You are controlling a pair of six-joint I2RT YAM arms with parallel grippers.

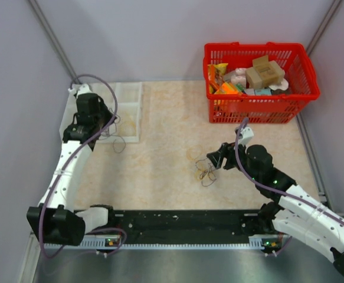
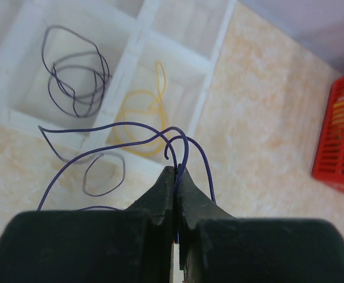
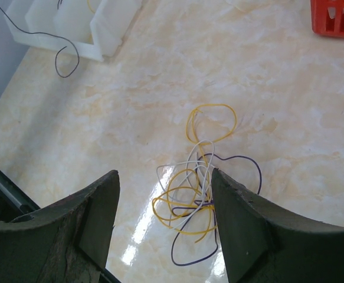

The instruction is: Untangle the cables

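A tangle of thin yellow, white and purple cables (image 1: 206, 171) lies on the table's middle. My right gripper (image 1: 212, 159) hovers well above it, open. In the right wrist view the tangle (image 3: 198, 194) sits between and beyond the spread fingers, untouched. My left gripper (image 2: 177, 171) is shut on a single purple cable (image 2: 130, 127), which loops out over the near edge of the white tray (image 2: 133, 44). One tray compartment holds a dark grey cable (image 2: 77, 82), the one beside it a yellow cable (image 2: 139, 112). From above, the left gripper (image 1: 107, 131) is over the tray's (image 1: 130, 88) middle.
A red basket (image 1: 257, 109) full of packets stands at the back right, close behind the right arm. Grey walls close in the left, right and back. The arms' black base rail (image 1: 177, 221) runs along the near edge.
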